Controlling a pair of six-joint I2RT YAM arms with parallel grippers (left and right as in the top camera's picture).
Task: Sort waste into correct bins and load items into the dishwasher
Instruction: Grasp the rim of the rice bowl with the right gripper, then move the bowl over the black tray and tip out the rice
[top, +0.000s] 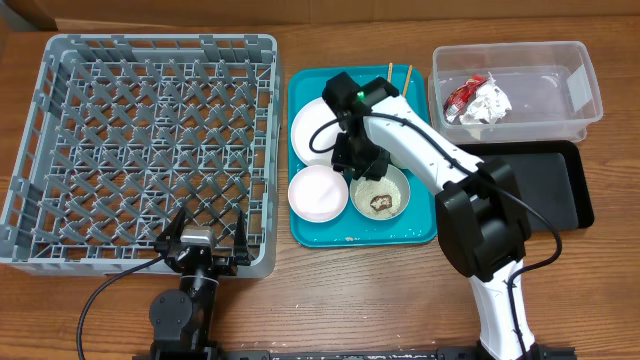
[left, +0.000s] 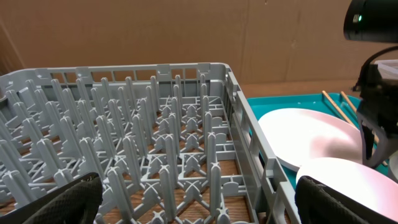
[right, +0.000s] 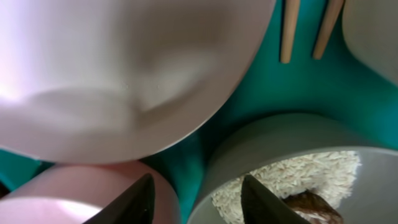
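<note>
Presently the right hand (right: 198, 193) hangs with fingers spread either side of the rim of the rice bowl (top: 380, 192) on the teal tray (top: 300, 232). Whether they touch it cannot be told. Recommendation: pinch the rim squarely, lift level, then tip the rice and brown lump (top: 381, 203) into the black tray (top: 545, 190). The left hand (top: 205, 240) rests spread at the rack (top: 30, 150).
</note>
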